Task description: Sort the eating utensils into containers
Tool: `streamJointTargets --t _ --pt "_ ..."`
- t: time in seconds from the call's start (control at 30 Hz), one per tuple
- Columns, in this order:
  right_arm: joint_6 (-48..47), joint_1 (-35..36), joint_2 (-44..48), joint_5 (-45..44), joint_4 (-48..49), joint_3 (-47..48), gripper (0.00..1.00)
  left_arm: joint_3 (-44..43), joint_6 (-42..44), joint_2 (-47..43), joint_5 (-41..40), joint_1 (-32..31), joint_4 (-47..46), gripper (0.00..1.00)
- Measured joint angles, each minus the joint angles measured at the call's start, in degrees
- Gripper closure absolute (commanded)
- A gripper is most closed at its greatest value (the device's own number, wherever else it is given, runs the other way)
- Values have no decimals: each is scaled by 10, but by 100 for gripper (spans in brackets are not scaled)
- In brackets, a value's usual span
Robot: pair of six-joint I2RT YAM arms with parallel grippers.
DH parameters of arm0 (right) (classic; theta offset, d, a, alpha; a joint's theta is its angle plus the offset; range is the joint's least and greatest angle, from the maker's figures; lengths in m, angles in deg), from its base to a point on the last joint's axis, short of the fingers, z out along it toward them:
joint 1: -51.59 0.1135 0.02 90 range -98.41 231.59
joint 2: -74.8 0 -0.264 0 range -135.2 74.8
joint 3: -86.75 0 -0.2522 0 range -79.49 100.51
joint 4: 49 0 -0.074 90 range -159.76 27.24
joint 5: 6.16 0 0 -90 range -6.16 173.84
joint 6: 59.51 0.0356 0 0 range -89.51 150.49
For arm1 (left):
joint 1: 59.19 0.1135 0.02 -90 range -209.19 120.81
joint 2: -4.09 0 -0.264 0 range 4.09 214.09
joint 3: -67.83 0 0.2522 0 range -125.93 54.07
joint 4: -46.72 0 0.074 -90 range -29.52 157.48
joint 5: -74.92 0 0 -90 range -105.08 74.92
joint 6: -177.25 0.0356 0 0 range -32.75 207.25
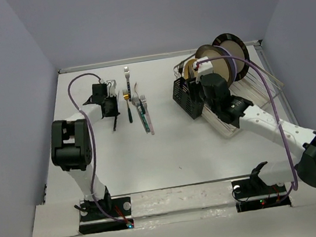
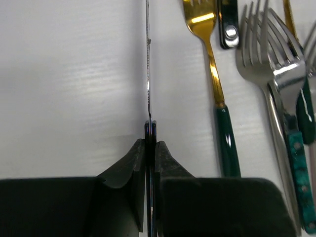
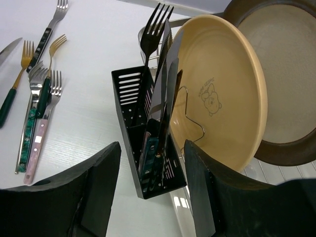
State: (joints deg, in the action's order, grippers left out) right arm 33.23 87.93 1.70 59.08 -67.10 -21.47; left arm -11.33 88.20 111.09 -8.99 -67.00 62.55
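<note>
White table (image 1: 197, 148): left arm (image 1: 70, 144) stretched forward, jaws pinching knife (image 2: 147, 59).

Robot lab or test cell, dressed with kitchen props. White table (image 1: 197, 148) boxed on three sides by bare grey-lilac walls (image 1: 0, 87), like a built enclosure. Two white-and-black machines, left arm (image 1: 70, 145) and right arm (image 1: 264, 121), bolted to black base plates (image 1: 102, 220) at the near edge. Purple cable (image 1: 90, 140) looped loose along each arm. Small coloured lights (image 1: 127, 224) at the bases, probably status LEDs; too small to be sure. Kitchen side is props: forks (image 1: 143, 111) and a knife (image 1: 114, 117) in a loose, overlapping cluster on the bare tabletop, a black caddy (image 1: 187, 94), plates (image 1: 228, 55) standing in a wire rack (image 1: 260, 89). Flat even light, plain surfaces throughout
</note>
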Motion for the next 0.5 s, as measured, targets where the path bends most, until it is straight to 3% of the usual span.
streamJointTargets --t 0.17,0.27,0.5 --pt "-2 0 11 45 0 0 41 49 3 -106 55 0 12 100" --pt "-2 0 28 107 10 -1 39 63 17 -217 123 0 8 100" --pt "32 0 24 358 149 -9 28 93 49 -465 292 -17 -54 100"
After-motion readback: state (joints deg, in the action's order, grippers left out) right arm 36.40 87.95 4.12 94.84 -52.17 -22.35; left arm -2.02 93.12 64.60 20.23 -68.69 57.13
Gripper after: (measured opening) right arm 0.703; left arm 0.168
